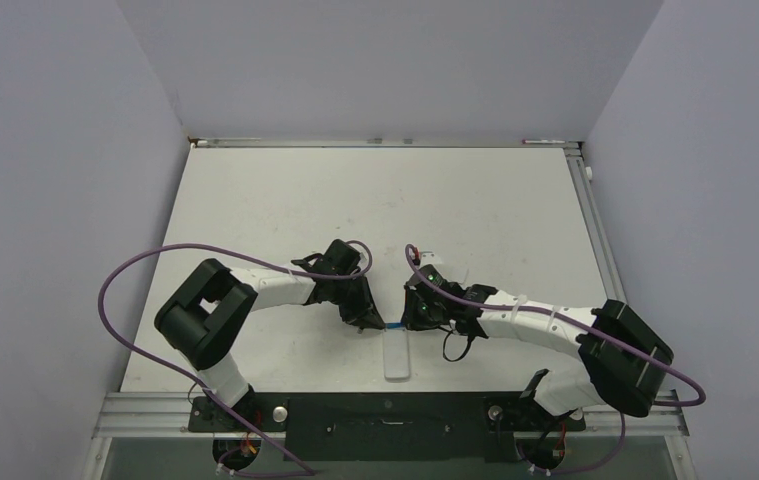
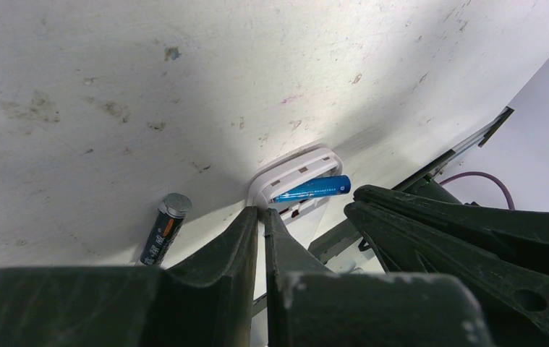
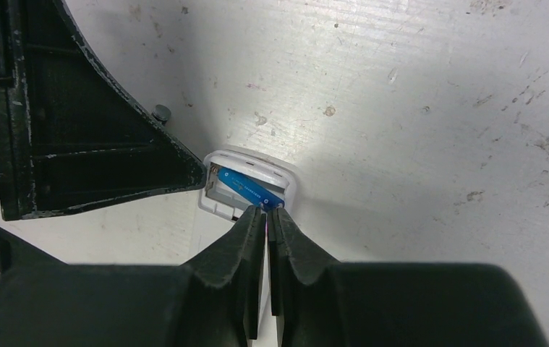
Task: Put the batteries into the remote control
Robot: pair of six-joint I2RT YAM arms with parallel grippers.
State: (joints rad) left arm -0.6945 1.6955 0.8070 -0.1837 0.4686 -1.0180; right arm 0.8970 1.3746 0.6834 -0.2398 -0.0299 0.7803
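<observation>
**Left gripper [image 2: 262, 212] and right gripper [image 3: 267, 211] closed at the battery bay**

Left jaws are pressed together with nothing between them, tips at the rim of the remote control [image 1: 396, 360]. Right jaws are likewise closed and empty, tips down at one end of the blue battery [image 2: 311, 189], which lies slanted in the open bay. Both arms fold inward, wrists pitched down, meeting above the remote. The dark battery [image 2: 163, 235] lies on the table [image 1: 285, 200] just beside the remote.

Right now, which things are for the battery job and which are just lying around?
For the job: remote control, blue battery in its open slot, dark battery beside it, left gripper and right gripper, both shut.
Just there: table, purple cable.
</observation>
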